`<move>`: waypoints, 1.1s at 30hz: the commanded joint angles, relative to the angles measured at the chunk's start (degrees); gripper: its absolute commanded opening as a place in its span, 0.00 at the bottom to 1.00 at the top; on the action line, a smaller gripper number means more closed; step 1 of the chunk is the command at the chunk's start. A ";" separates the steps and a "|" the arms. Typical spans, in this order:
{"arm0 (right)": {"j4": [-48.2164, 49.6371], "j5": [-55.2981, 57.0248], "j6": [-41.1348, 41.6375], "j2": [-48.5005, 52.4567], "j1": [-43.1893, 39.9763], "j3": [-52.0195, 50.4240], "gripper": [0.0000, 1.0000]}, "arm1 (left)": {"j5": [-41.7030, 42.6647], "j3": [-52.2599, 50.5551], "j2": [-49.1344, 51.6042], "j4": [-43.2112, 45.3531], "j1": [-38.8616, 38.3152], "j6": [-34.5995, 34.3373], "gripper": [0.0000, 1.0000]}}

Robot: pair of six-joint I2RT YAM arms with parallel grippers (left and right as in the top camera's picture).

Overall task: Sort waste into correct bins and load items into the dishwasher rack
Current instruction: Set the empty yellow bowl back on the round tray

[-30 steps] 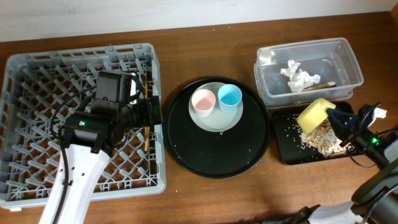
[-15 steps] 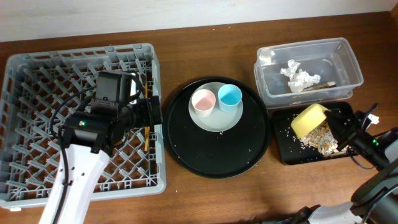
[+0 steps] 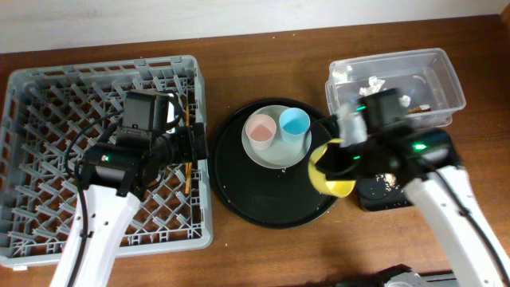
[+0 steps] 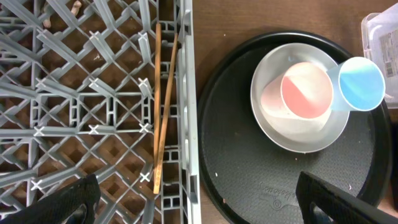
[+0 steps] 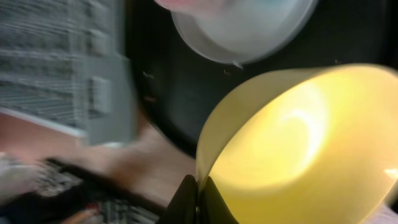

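Observation:
My right gripper is shut on the rim of the yellow bowl and holds it tilted over the right edge of the round black tray; the right wrist view shows the fingers pinching the bowl. The pale grey plate holds the pink cup and blue cup. The chopsticks lie in the grey dishwasher rack by its right wall. My left gripper is open and empty over that wall. White tissue lies in the clear tub.
The round black tray sits between the rack and the bins. The flat black tray is mostly hidden under my right arm. A brown wrapper piece lies in the tub. Bare wooden table runs along the front.
My right arm has swung left with the yellow bowl, from above the flat black tray to above the round tray's right edge. The left arm has not moved.

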 commanded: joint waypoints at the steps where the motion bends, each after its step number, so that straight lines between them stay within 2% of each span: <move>1: 2.69 11.10 3.63 5.88 11.78 -2.71 0.04 | 0.17 0.44 -0.33 0.11 0.02 0.07 0.99; 6: 11.93 11.08 3.63 18.73 22.49 -3.37 0.04 | 0.17 0.44 -0.33 0.11 0.02 0.07 0.99; 12: 17.00 13.03 3.58 23.08 22.95 -3.37 0.05 | 0.15 0.44 -0.33 0.09 0.02 0.07 0.99; 13: 17.22 13.05 3.58 23.08 22.95 -3.37 0.09 | 0.17 0.44 -0.33 0.09 0.02 0.07 0.99; 14: 17.25 13.05 3.54 23.08 22.95 -3.37 0.26 | 0.15 0.44 -0.33 0.11 0.02 0.07 0.99; 17: 16.15 13.18 1.36 22.95 22.38 -0.46 0.34 | 0.17 0.44 -0.33 0.11 0.02 0.07 0.99; 20: 14.01 13.29 -0.44 22.91 21.42 5.70 0.46 | 0.17 0.44 -0.33 0.11 0.02 0.07 0.99; 23: 18.25 17.99 -5.75 22.93 21.44 10.47 0.40 | 0.17 0.44 -0.33 0.11 0.02 0.07 0.99; 26: 25.79 25.79 -9.42 24.30 21.44 9.29 0.40 | 0.17 0.44 -0.33 0.09 0.02 0.07 0.99; 30: 31.32 26.58 -13.64 30.53 21.44 8.79 0.40 | 0.17 0.44 -0.33 0.11 0.02 0.07 0.99; 33: 33.79 27.98 -13.88 33.70 21.42 8.79 0.40 | 0.17 0.44 -0.33 0.11 0.02 0.07 0.99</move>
